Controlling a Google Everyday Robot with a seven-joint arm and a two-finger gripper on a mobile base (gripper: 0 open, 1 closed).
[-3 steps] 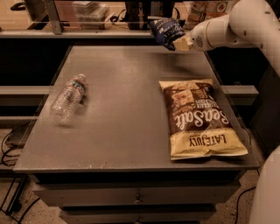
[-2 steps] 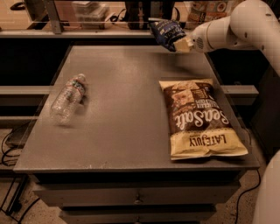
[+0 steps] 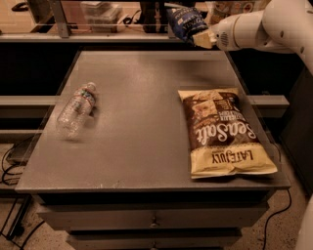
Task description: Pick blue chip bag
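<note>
The blue chip bag (image 3: 186,22) is a small glossy dark-blue bag with white lettering. It hangs in the air above the far edge of the grey table (image 3: 142,122), near the top of the camera view. My gripper (image 3: 201,37) is shut on the blue chip bag's lower right side and holds it clear of the table. The white arm (image 3: 254,29) reaches in from the upper right.
A large brown-and-yellow "Sea Salt" chip bag (image 3: 222,132) lies on the table's right side, reaching its front edge. A clear plastic water bottle (image 3: 76,110) lies on its side at the left. Shelving with clutter (image 3: 98,12) stands behind the table.
The gripper has lifted the blue chip bag a little higher. The big bag and the bottle have not moved.
</note>
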